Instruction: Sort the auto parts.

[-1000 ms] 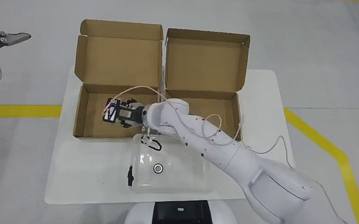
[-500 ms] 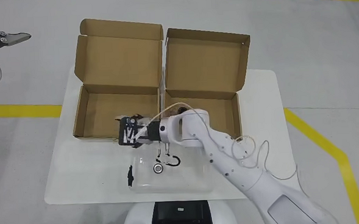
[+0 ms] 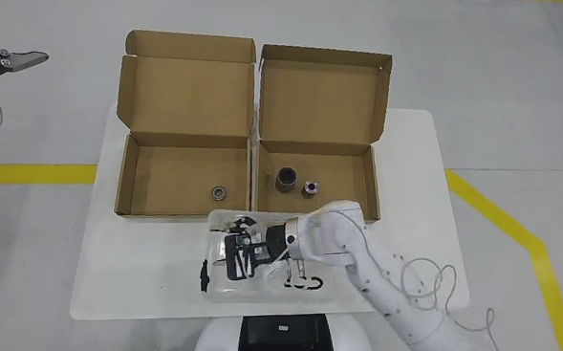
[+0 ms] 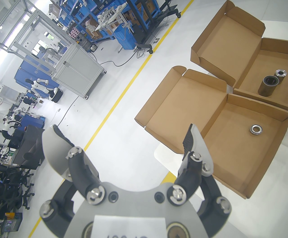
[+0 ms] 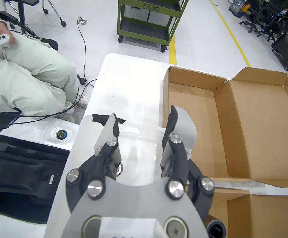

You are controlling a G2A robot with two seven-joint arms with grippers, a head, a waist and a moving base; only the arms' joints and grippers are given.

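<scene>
Right gripper (image 5: pixel 144 117), fingers spread apart with nothing between them; we find it well above the clear tray (image 3: pixel 223 221) at the near edge of the white table (image 3: pixel 406 169). Beside the base of one finger we make out a small round metal part (image 5: pixel 120 170), partly hidden, lying in the tray. Behind the tray, two open cardboard boxes stand side by side. In the left box (image 3: pixel 167 177) we note a single bearing ring (image 3: pixel 220 191) lying flat on the box floor. In the right box (image 3: pixel 344 179) we see a dark sleeve (image 3: pixel 286 179) standing upright and, just beside it, a small silver bushing (image 3: pixel 310 188). Left gripper (image 4: pixel 123 135), likewise spread open and empty, hangs off to the side of the table, well apart from the boxes; from its wrist view we look across at the ring, the sleeve and the bushing.
</scene>
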